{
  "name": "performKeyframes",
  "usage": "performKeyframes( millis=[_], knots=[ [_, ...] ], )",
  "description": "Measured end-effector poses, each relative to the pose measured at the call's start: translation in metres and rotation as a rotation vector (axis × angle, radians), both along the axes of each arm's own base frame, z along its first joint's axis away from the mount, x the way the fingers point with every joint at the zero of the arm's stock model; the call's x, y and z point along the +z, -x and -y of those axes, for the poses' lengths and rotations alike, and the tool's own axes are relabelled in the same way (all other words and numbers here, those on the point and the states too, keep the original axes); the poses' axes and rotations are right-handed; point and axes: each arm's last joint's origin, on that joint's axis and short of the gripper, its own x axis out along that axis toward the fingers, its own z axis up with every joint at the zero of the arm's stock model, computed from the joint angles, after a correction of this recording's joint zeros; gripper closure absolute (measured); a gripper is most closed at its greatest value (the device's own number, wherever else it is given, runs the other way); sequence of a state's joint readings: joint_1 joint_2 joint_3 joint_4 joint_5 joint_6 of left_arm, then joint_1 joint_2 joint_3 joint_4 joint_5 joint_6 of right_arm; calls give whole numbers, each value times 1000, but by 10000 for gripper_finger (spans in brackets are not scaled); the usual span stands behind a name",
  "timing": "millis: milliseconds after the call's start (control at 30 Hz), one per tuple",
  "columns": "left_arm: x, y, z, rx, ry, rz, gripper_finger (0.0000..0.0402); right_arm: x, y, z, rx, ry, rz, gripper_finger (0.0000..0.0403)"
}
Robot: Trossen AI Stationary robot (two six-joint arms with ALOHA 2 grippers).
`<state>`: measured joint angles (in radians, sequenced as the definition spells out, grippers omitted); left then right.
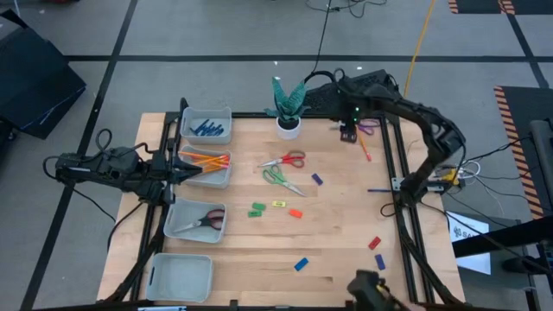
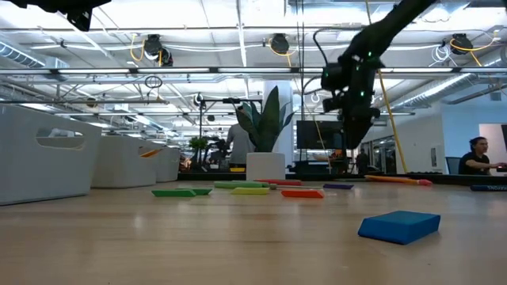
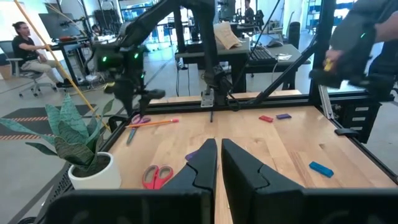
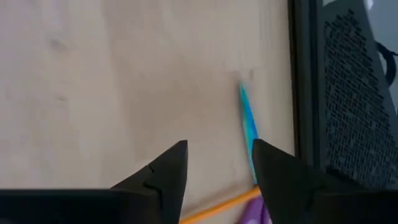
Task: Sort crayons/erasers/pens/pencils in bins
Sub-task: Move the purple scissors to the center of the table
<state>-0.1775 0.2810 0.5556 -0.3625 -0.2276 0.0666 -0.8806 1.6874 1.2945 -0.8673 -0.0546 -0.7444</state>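
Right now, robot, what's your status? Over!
Right claw open over the far right corner, orange pencil below it. Left claw shut, empty, by the bins. Purple scissors lie beside that pencil.

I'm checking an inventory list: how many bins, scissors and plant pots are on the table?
Bins: 4
Scissors: 4
Plant pots: 1
Total: 9
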Motion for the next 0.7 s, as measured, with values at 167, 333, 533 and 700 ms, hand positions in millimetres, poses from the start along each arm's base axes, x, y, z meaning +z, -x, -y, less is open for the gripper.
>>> performKeyframes(
  millis=[167, 333, 533, 700],
  knots=[
    [0, 0, 0, 0, 0, 0, 373, -38, -9, 20, 74, -13, -39, 244],
    [0, 0, 0, 0, 0, 0, 373, -74, -17, 32, 114, -1, -105, 245],
    [0, 0, 0, 0, 0, 0, 373, -85, -12, 40, 109, -18, -111, 249],
    [0, 0, 0, 0, 0, 0, 373, -75, -9, 40, 85, 5, -91, 265]
  ],
)
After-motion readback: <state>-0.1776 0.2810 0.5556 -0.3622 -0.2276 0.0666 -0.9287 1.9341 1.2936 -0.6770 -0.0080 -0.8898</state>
